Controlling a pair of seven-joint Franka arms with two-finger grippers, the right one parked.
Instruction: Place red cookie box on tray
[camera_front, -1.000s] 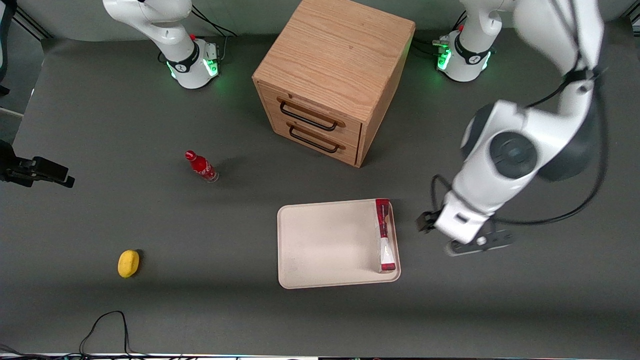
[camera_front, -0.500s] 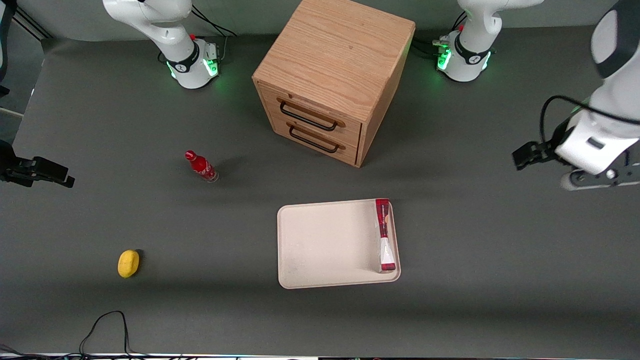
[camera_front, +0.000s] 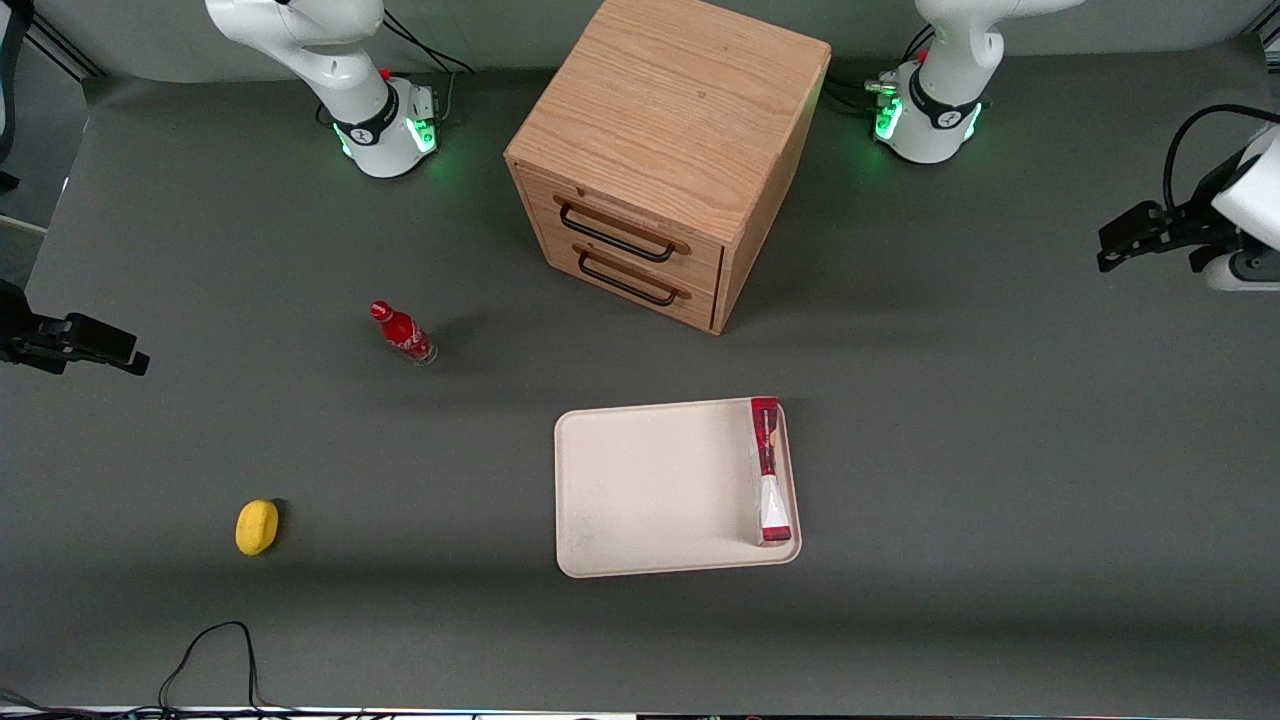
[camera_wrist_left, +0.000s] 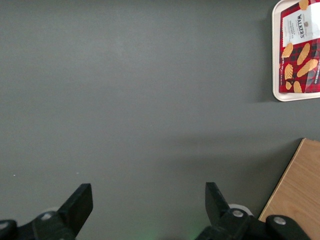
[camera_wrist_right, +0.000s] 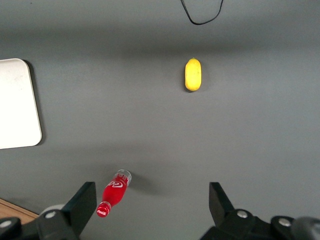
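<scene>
The left arm's gripper (camera_wrist_left: 147, 210) hangs over bare table (camera_front: 1000, 450) at the working arm's end, well apart from the tray (camera_front: 650, 490) and farther from the front camera than it. Its two fingers (camera_wrist_left: 80, 202) stand wide apart with nothing between them.

The tray, cream-white with rounded corners and a low rim, lies flat on the table, nearer to the front camera than the wooden two-drawer cabinet (camera_front: 665, 160). It holds one thing only: the red cookie box (camera_front: 768, 470). The box sits inside the rim, along the tray's edge toward the working arm's end. From the front it shows as a narrow red and pale strip; the wrist camera shows a red tartan face (camera_wrist_left: 300, 47) printed with biscuits. Its long axis runs parallel to that tray edge, one end pointing toward the cabinet, the other toward the front camera.

Well apart from the tray, toward the parked arm's end, stand a small red bottle (camera_front: 403, 333) and, nearer the front camera, a yellow lemon-like object (camera_front: 257, 527).
</scene>
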